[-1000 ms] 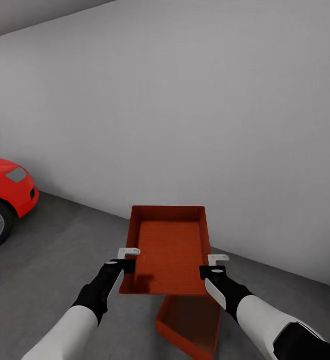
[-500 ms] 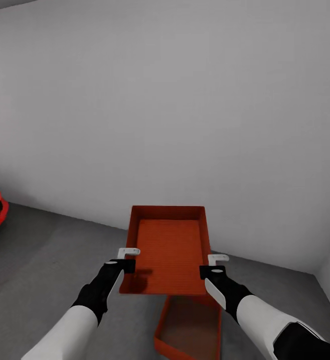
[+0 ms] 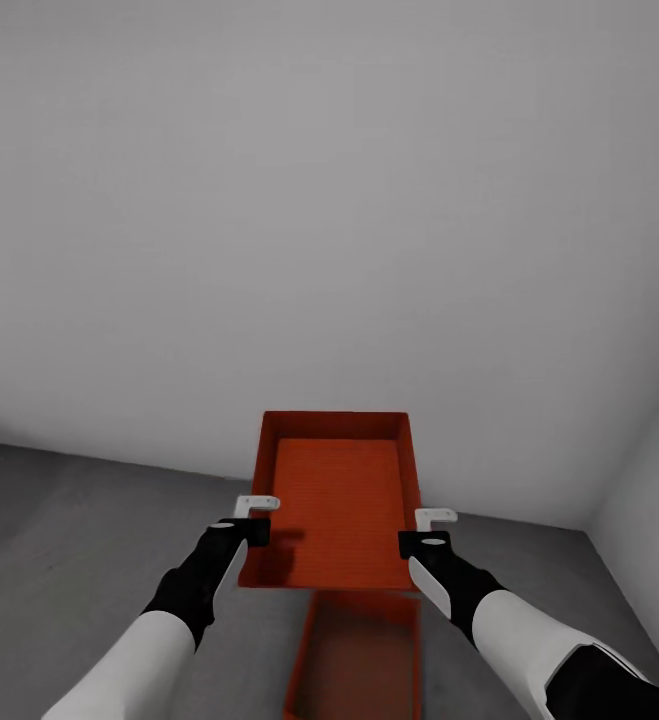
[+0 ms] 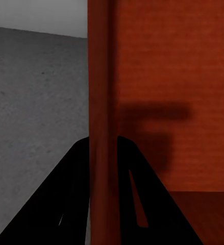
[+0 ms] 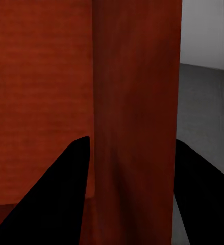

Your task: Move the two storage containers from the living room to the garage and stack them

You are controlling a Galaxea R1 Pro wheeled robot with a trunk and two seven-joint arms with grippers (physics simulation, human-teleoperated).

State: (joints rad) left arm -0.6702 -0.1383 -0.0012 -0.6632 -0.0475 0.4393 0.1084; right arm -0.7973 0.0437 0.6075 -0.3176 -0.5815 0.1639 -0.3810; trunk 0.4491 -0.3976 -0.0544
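Note:
I hold one red-orange storage container [image 3: 335, 498] level in front of me, above the garage floor [image 3: 79, 540]. My left gripper [image 3: 256, 519] is shut on its left wall, and my right gripper [image 3: 426, 530] is shut on its right wall. In the left wrist view the black fingers [image 4: 71, 189] straddle that wall [image 4: 102, 102]. The right wrist view shows the right gripper [image 5: 134, 148] clamped over the other wall [image 5: 137, 92]. The second storage container [image 3: 354, 660] lies on the floor right below the held one, partly hidden by it.
A plain white wall [image 3: 329, 200] stands close ahead. A second white wall [image 3: 654, 470] meets it in a corner at the right. Dark grey concrete stretches to the left of the containers.
The whole view has swung right: the red car has left the picture and the corner at the right has moved further into view. The floor container now lies more squarely under the held one. Both grips are unchanged.

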